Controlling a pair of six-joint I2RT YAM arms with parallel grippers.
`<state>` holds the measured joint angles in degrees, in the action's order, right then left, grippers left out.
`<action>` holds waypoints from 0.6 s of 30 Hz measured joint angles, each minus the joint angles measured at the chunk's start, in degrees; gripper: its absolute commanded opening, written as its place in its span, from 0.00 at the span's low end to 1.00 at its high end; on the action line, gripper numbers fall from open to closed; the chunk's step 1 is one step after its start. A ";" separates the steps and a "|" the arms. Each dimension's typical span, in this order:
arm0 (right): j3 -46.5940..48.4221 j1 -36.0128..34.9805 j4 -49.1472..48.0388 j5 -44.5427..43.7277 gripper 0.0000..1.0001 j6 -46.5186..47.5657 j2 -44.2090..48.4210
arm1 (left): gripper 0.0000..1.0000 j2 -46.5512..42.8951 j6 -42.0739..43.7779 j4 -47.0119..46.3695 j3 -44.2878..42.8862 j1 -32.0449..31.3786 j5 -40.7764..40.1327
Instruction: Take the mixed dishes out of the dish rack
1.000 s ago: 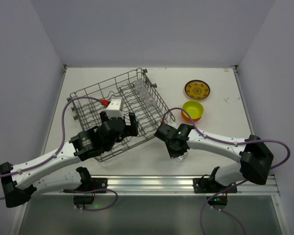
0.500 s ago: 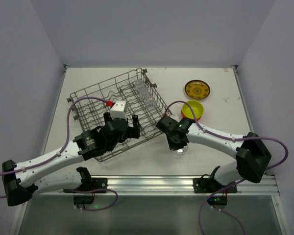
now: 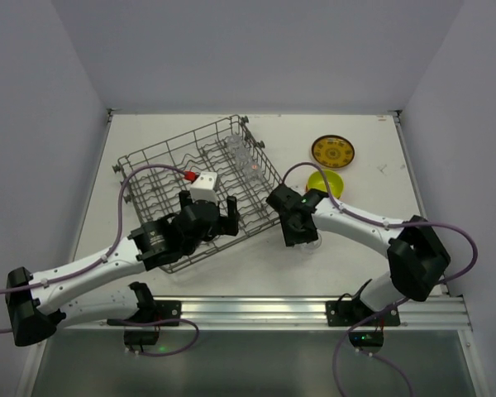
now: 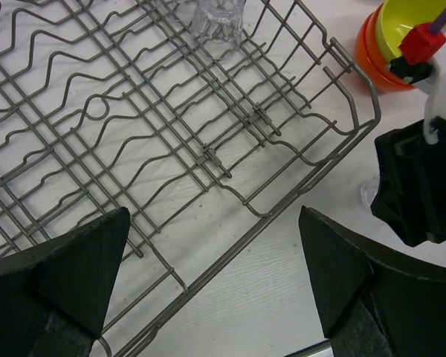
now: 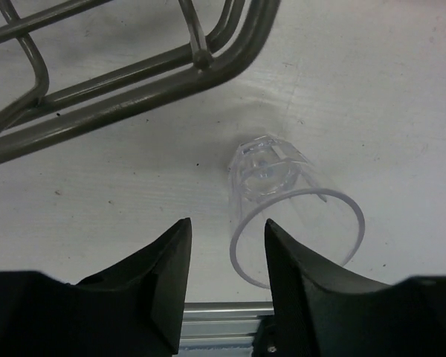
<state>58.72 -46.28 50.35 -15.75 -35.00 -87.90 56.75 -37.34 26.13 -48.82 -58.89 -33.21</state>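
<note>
right wrist: glass cup [image 5: 279, 186] sits just beyond the right gripper [image 5: 227, 227], unheld.

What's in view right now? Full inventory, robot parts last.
rack: 1, grey wire, left-centre of table
cups: 2 as far as I can tell, clear, rack's far right corner
cup: 1, clear, upright on table just outside rack's near right corner
plate: 1, brown-gold patterned, far right of table
lime bowl: 1, lime-yellow, nested in orange bowl, just nearer than plate
orange bowl: at least 1, orange, under lime bowl
table: 1, white
left gripper: 1, black, open, over rack
right gripper: 1, black, open, above cup on table, not gripping it
</note>
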 measured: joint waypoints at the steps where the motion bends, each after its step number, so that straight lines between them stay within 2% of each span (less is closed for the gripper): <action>1: 0.33 0.00 0.63 -0.26 0.48 -0.09 0.57 | 1.00 0.37 0.11 -0.15 0.00 0.00 0.00; 5: 2.51 -0.15 4.31 -2.25 0.55 -0.72 7.21 | 1.00 3.48 0.50 -0.17 -1.07 0.00 -0.24; 6: 3.17 -0.15 5.33 -2.89 0.64 -0.87 10.19 | 1.00 4.98 0.55 -0.17 -2.16 0.11 -0.39; 8: 4.04 -0.17 5.99 -3.74 0.76 -0.96 17.51 | 1.00 8.33 1.05 -1.62 -4.31 1.38 0.24; 9: 4.17 -0.17 5.97 -4.42 0.88 -0.83 21.75 | 1.00 9.79 1.46 -3.34 -4.92 2.80 1.49; 11: 3.32 -0.17 3.85 -4.83 0.99 -0.13 30.75 | 1.00 12.79 2.32 -6.56 -5.79 7.15 4.92; 14: -2.69 -0.15 -2.45 -3.43 0.99 0.61 44.28 | 1.00 19.67 3.76 -8.46 -10.01 11.85 6.62; 18: -12.55 -0.17 -7.56 0.42 0.99 0.15 56.68 | 0.99 32.50 6.67 -8.87 -21.35 12.70 7.48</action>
<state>46.17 -46.46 42.78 -15.33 -34.85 -31.22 89.25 -30.68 17.26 -70.17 -46.19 -25.74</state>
